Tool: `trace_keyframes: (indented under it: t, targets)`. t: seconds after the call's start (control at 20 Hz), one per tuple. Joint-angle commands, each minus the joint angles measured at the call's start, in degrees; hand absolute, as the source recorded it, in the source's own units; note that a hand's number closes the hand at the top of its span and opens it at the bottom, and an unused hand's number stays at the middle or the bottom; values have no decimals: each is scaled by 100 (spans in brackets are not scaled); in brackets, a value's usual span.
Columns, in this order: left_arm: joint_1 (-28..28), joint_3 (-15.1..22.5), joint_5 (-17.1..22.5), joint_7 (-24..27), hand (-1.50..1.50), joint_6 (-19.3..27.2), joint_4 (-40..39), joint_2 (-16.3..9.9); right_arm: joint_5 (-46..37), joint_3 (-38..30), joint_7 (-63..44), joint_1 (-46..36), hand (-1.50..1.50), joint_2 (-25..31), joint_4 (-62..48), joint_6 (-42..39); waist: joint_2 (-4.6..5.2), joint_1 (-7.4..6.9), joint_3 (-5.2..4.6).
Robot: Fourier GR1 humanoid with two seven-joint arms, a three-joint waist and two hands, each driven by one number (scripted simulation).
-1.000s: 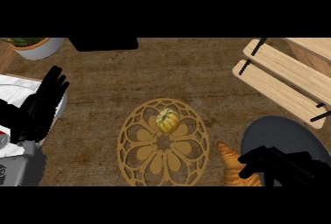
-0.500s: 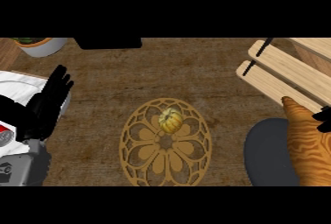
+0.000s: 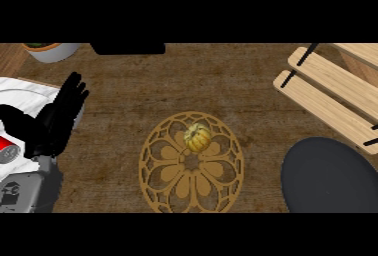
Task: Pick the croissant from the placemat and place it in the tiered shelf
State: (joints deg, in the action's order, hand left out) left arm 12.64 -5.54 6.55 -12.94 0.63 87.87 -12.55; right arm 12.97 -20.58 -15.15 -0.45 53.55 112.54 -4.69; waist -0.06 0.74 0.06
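A small golden gourd [image 3: 197, 137] lies on the upper part of a round gold lattice placemat [image 3: 190, 187] in the middle of the brown counter. The tiered shelf [image 3: 332, 95], made of light wooden slats on black rods, stands at the upper right, apart from the placemat. My left hand [image 3: 57, 122] rests open at the left edge with its fingers up, well left of the gourd. The right hand does not show.
A dark grey round plate [image 3: 325, 177] lies at the lower right, below the shelf. At the far left are a white surface [image 3: 29, 95], a red-topped can [image 3: 6, 146] and a grey object [image 3: 18, 192]. A plant pot [image 3: 52, 51] and a black object [image 3: 129, 48] stand at the back.
My right hand, which showed over the dark plate a second ago, has gone out of view at the right along with an orange shape beside it. The gourd has stayed put.
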Motion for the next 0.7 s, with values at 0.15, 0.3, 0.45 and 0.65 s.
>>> trace_keyframes:
  t: [0.15,0.3,0.45,0.65]
  targets:
    - [25,-100,16,267,0,-178,-286,-11,78,-552,955,-579,150,135,-1893,-963,16,-90,-6]
    - [132,146,-145,-219,0,66,50,162,-329,-462,1831,-666,150,-69,-2812,-1088,18,-117,-1]
    - [46,47,-91,-23,0,-77,35,108,-504,-540,2238,-993,150,53,-3528,-1342,15,-115,-3]
    - [181,102,-256,61,0,105,-195,280,-758,-492,2668,-1486,150,258,-4408,-1607,20,-115,-4]
